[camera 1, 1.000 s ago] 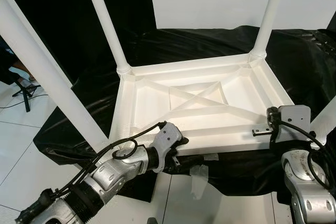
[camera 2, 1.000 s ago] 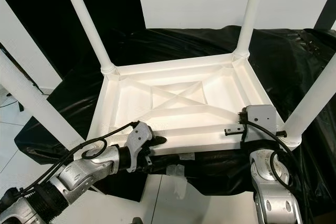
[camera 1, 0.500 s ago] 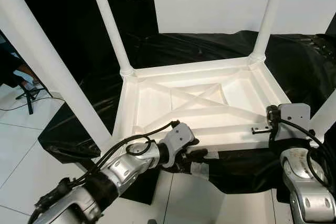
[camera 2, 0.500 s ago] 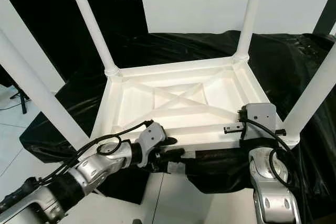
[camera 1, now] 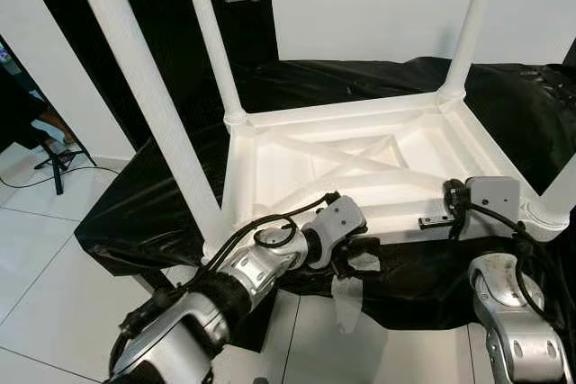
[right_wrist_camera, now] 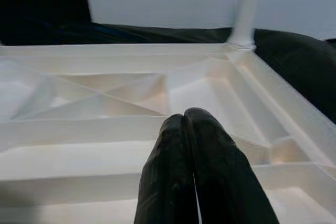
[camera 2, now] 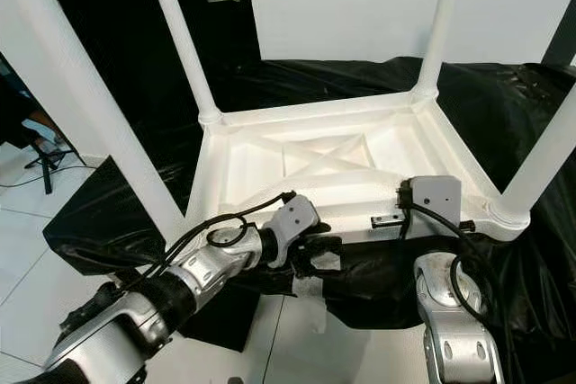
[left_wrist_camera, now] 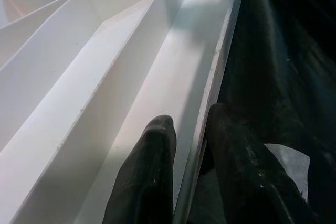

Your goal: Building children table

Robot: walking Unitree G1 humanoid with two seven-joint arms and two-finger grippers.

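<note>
1. On the black cloth, the white table is laid upside down, with its legs pointing up.
2. Its near edge is pinched by the left gripper, one finger on each side.
3. The right gripper is held pressed together, holding nothing, over the near right corner.

The right gripper, its two black fingers pressed together, hovers over the near rim of the upturned white table with its ribbed underside.
</note>
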